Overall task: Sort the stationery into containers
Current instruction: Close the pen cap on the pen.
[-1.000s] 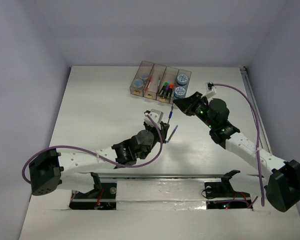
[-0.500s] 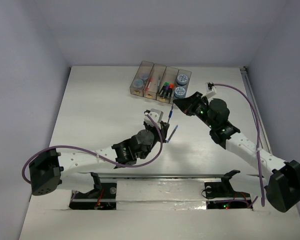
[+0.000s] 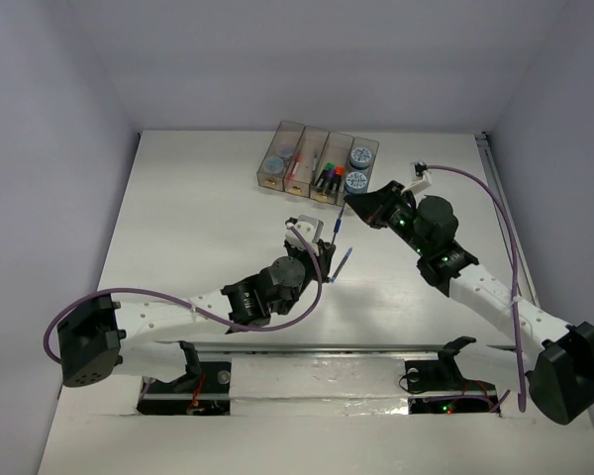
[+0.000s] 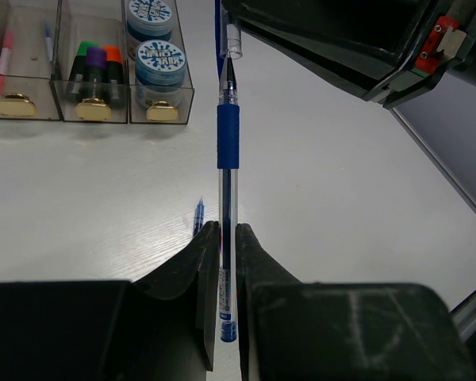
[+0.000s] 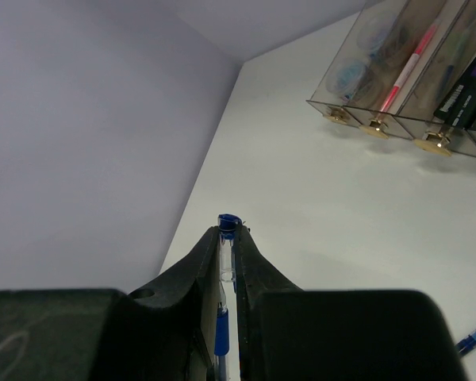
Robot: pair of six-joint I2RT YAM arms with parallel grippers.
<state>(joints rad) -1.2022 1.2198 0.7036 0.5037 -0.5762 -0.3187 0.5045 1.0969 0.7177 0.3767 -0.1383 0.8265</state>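
Note:
A blue pen point(image 4: 228, 135) stands between the fingers of my left gripper point(image 4: 228, 228), which is shut on its clear barrel. Its clear cap point(image 4: 232, 40) sits right at the pen's tip, and my right gripper point(image 5: 230, 232) is shut on that cap point(image 5: 227, 238). From above, the left gripper point(image 3: 324, 251) is just below the right gripper point(image 3: 348, 205), with the pen point(image 3: 335, 230) spanning the two, close in front of the containers point(image 3: 282, 129). The bins hold tape rolls point(image 4: 159, 59), highlighters point(image 4: 95, 65) and a pink pen point(image 5: 408, 67).
A second blue pen point(image 3: 345, 263) lies on the table just right of the left gripper, also seen as a blue pen point(image 4: 198, 216) beside the left finger. The enclosure's walls ring the table, and a rail point(image 3: 505, 218) runs along the right side.
The right arm has shifted very slightly upward. The left arm and the pen have stayed in place.

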